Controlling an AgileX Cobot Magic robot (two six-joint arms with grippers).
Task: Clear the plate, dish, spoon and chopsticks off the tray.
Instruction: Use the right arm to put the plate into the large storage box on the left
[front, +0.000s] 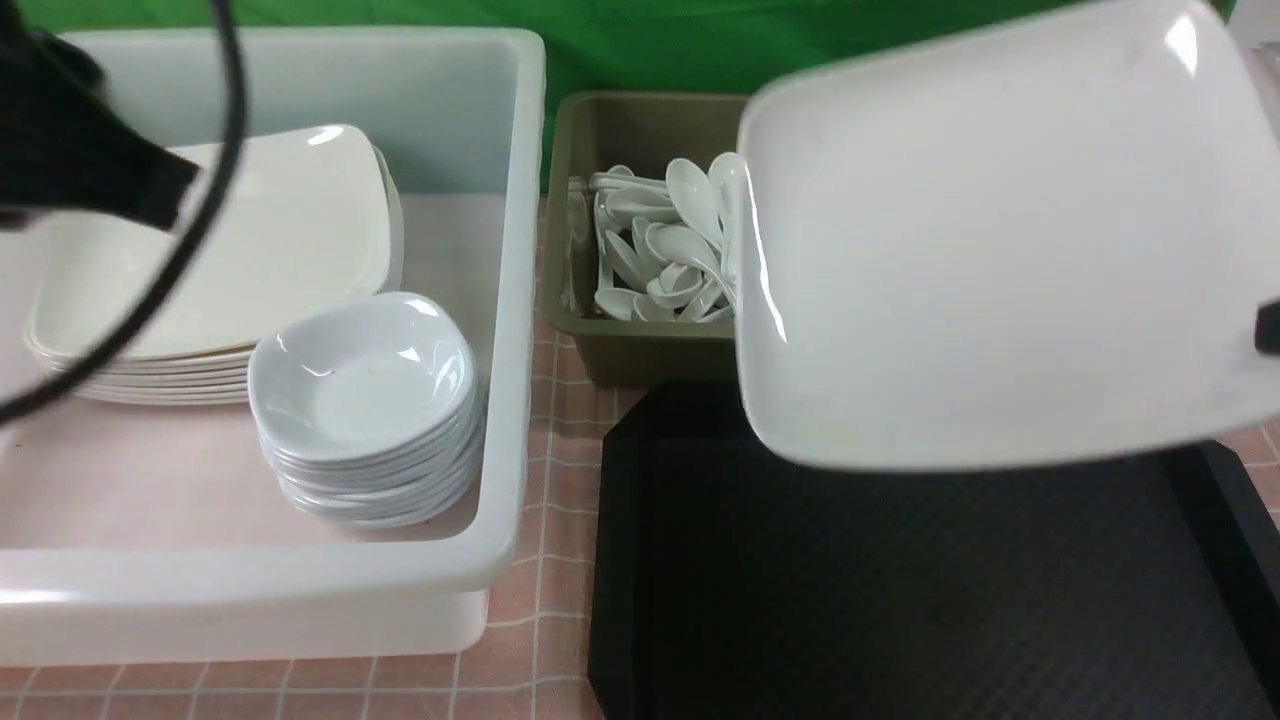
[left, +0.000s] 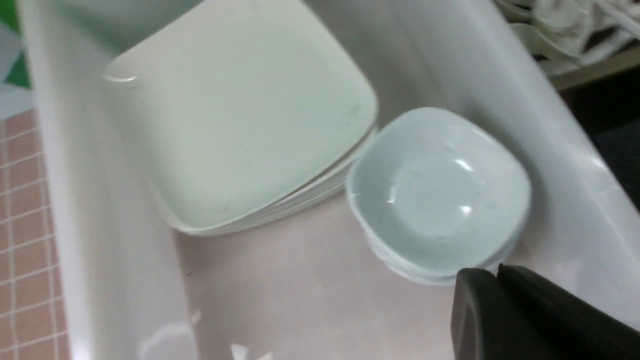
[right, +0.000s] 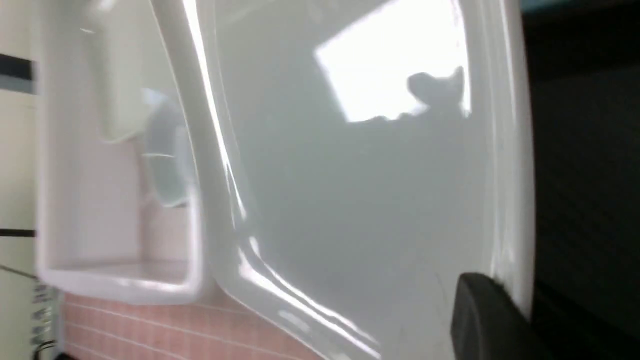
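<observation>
Our right gripper (right: 492, 312) clamps the plate (front: 1000, 250) by its rim. We should carry it level over the tub (front: 522, 300) wall onto the stack (front: 220, 260), with the left gripper (left: 500, 300) closed and empty.

Staged robot test bench, laid out like canteen dish-return station. Green cloth backdrop (front: 640, 45) behind table. Pink checked tablecloth (front: 545, 620) under everything. Big white tub (front: 525, 300) holds stack of identical white plates (front: 220, 260) beside stack of small dishes (front: 365, 400). Olive bin (front: 620, 350) heaped with white soup spoons (front: 660, 250). Black textured tray (front: 900, 600) in front. Black robot arm (front: 80, 150) with loose cable (front: 215, 200) over tub.
</observation>
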